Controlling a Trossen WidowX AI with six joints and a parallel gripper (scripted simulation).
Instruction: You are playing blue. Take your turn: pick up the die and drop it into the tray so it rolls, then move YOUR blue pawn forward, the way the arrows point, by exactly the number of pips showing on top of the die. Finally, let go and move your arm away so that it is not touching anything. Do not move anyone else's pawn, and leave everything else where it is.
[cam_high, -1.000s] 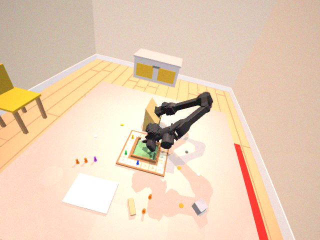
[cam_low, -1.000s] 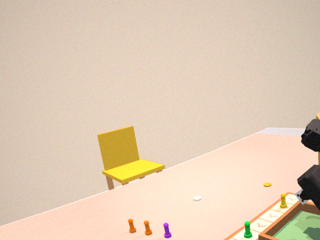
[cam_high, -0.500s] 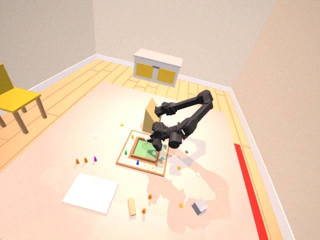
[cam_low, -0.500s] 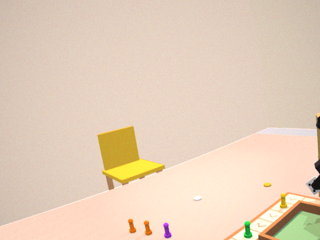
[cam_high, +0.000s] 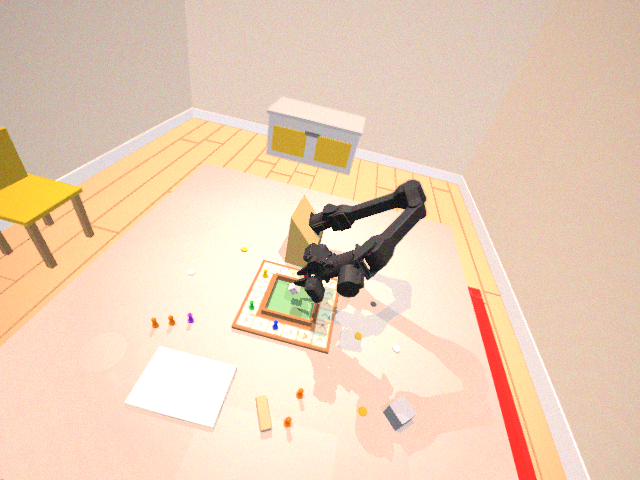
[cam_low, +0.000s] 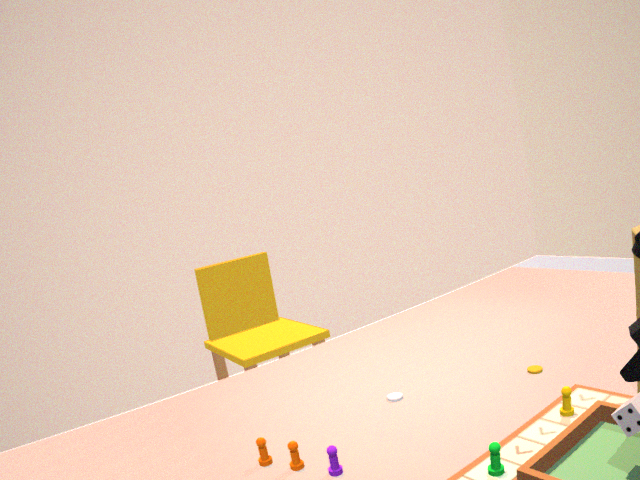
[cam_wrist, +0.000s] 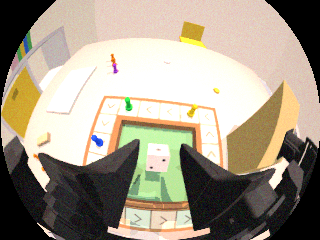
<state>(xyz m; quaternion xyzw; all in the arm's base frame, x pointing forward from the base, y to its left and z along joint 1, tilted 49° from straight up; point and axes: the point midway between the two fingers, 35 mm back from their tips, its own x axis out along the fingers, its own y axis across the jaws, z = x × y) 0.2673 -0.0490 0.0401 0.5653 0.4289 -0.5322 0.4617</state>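
My gripper (cam_high: 300, 279) (cam_wrist: 160, 146) is open, above the tray (cam_high: 276, 304) (cam_low: 578, 460) (cam_wrist: 182, 137). The white die (cam_high: 293, 288) (cam_low: 627, 418) (cam_wrist: 158, 158) is tilted in the air just beyond the fingertips, with gaps on both sides in the wrist view. Its final top face cannot be told. The blue pawn (cam_high: 275, 325) (cam_wrist: 98, 141) stands on the near side of the board track in the top view. The green pawn (cam_high: 251, 305) (cam_low: 495, 459) (cam_wrist: 128, 104) and yellow pawn (cam_high: 265, 273) (cam_low: 566, 402) (cam_wrist: 192, 111) stand on the track. No red shows behind the gripper.
A tall tan panel (cam_high: 300, 238) (cam_wrist: 265, 135) stands behind the board, close to the arm. A white slab (cam_high: 183, 386) (cam_wrist: 72, 90), a tan block (cam_high: 263, 413), a grey cube (cam_high: 399, 413), orange pawns, a purple pawn (cam_high: 190, 317) (cam_low: 333, 461) and small discs lie around.
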